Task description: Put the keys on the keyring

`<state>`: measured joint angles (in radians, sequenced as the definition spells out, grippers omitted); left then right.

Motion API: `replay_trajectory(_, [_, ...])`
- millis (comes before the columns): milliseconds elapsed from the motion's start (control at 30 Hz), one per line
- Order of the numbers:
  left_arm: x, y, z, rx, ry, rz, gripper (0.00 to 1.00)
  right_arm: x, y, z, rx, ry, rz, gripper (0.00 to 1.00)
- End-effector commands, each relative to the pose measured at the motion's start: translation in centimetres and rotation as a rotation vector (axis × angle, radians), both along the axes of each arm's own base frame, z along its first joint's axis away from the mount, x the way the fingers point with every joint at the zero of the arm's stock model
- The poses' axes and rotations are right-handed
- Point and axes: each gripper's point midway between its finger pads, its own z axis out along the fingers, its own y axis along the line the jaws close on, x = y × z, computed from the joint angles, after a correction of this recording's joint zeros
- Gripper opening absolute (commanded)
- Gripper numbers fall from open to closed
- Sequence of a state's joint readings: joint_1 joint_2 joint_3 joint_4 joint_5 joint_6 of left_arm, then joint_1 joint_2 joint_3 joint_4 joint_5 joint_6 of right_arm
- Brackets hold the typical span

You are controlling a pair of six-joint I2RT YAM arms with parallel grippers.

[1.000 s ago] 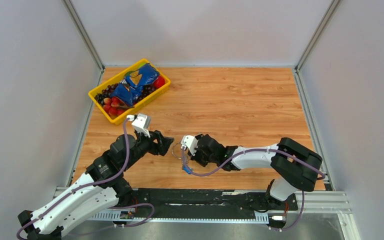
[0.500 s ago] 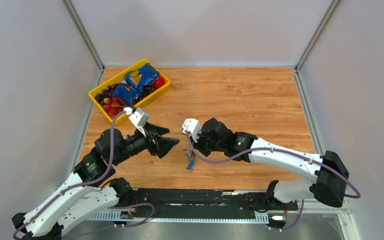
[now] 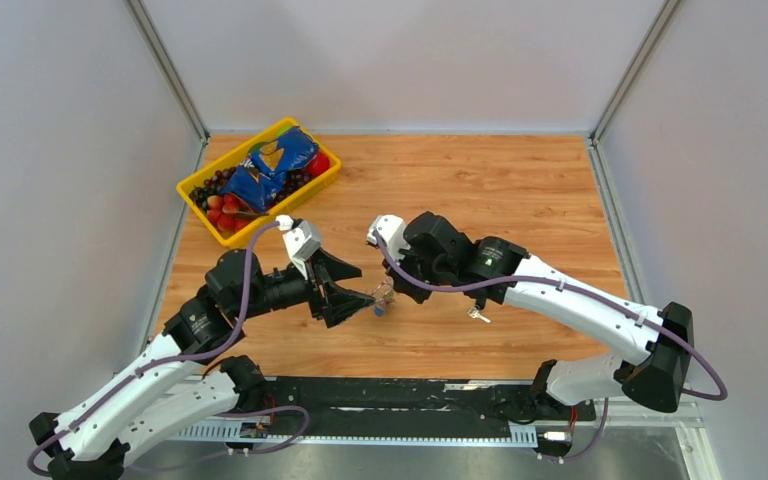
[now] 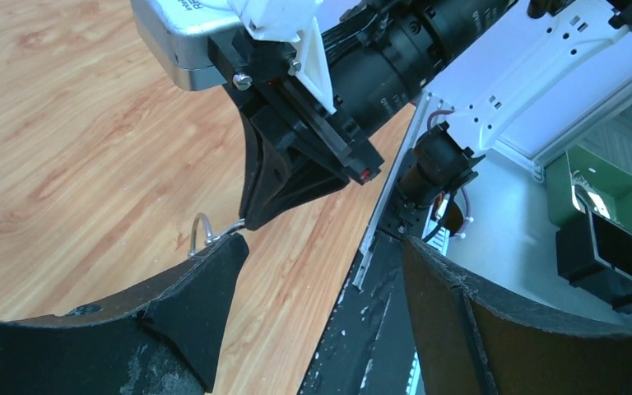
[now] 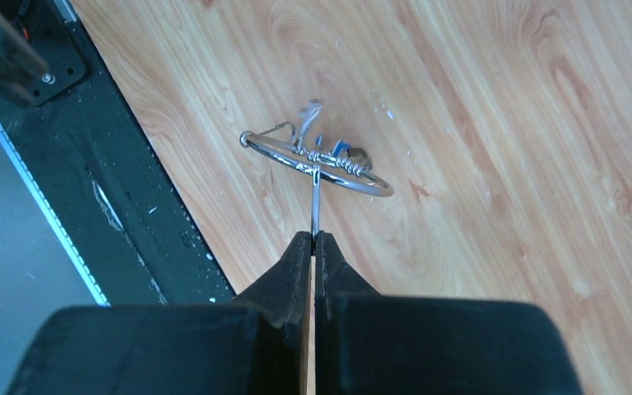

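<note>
The keyring (image 3: 382,297) is a thin silver ring with small keys and a blue tag (image 3: 380,309), held well above the table. In the right wrist view the keyring (image 5: 317,163) shows ahead of my right gripper (image 5: 313,239), which is shut on a thin metal piece of it. My right gripper (image 3: 390,287) reaches in from the right. My left gripper (image 3: 358,296) is open, its fingertips higher up and short of the keyring's loop (image 4: 201,230). My left gripper (image 4: 321,284) holds nothing. A small loose silver key (image 3: 478,314) lies on the table under the right arm.
A yellow basket (image 3: 195,203) with a blue bag, strawberries and dark grapes stands at the back left. Grey walls close in the left, back and right. A black rail (image 3: 410,395) runs along the near edge.
My right gripper carried the keyring up and farther from the near edge. My left gripper moved right toward the ring. A loose key now shows on the table under the right arm.
</note>
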<state>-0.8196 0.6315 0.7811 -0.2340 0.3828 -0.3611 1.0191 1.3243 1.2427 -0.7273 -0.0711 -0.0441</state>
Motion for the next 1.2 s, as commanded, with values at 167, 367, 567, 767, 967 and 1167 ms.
replay_trajectory(167, [0.5, -1.2, -0.1, -0.024, -0.051, -0.033, 0.8, -2.0, -0.9, 5.3, 0.098, 0.068, -0.023, 0.0])
replay_trajectory(367, [1.2, -2.2, -1.1, -0.024, -0.074, -0.052, 0.82, -3.3, -1.0, 7.1, 0.109, 0.127, -0.006, 0.0])
replay_trajectory(567, [2.2, -3.0, -1.9, -0.018, -0.104, -0.045, 0.82, -4.0, -0.5, 8.3, 0.132, 0.164, 0.019, 0.0])
replay_trajectory(767, [2.5, -2.4, -1.3, -0.028, -0.157, -0.012, 0.83, -3.7, 0.1, 9.0, 0.132, 0.18, 0.013, 0.0])
replay_trajectory(967, [3.6, -1.9, -1.6, -0.008, -0.178, 0.051, 0.83, -3.8, 0.9, 9.8, 0.163, 0.21, 0.001, 0.0])
replay_trajectory(1167, [4.0, -1.6, -2.2, -0.006, -0.212, 0.081, 0.81, -3.4, 1.1, 10.8, 0.196, 0.218, -0.05, 0.0])
